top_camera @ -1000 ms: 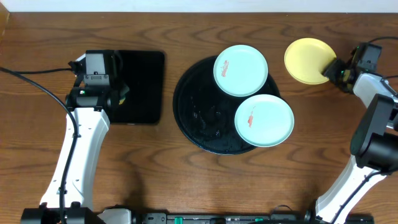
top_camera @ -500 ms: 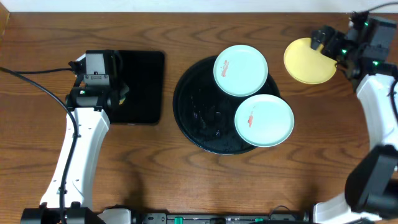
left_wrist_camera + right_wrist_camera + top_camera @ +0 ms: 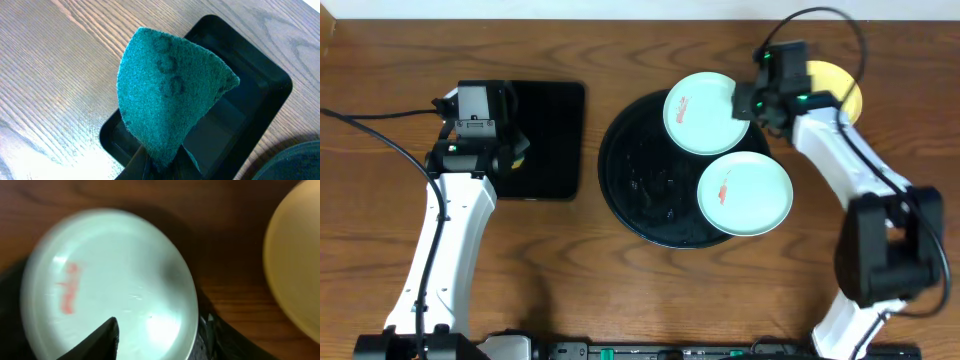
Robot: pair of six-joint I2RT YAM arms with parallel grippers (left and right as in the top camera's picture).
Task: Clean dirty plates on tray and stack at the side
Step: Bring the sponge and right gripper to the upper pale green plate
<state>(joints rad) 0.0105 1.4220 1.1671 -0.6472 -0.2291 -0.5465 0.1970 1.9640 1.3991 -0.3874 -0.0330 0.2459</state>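
Observation:
Two pale mint-blue plates with orange-red smears lie on the round black tray: one at the far side, one nearer. The yellow plate lies on the wood to the right, partly hidden by my right arm. My right gripper is open at the far mint plate's right rim. In the right wrist view its fingers straddle that plate's edge, with the yellow plate to the right. My left gripper is shut on a green scouring sponge.
A smaller rectangular black tray lies at the left, under my left gripper; it also shows in the left wrist view. Brown wood-grain tabletop surrounds both trays. A black cable runs along the left side.
My right gripper has left the yellow plate on the table at the right and swung left to the far mint plate's rim. The left arm has not moved.

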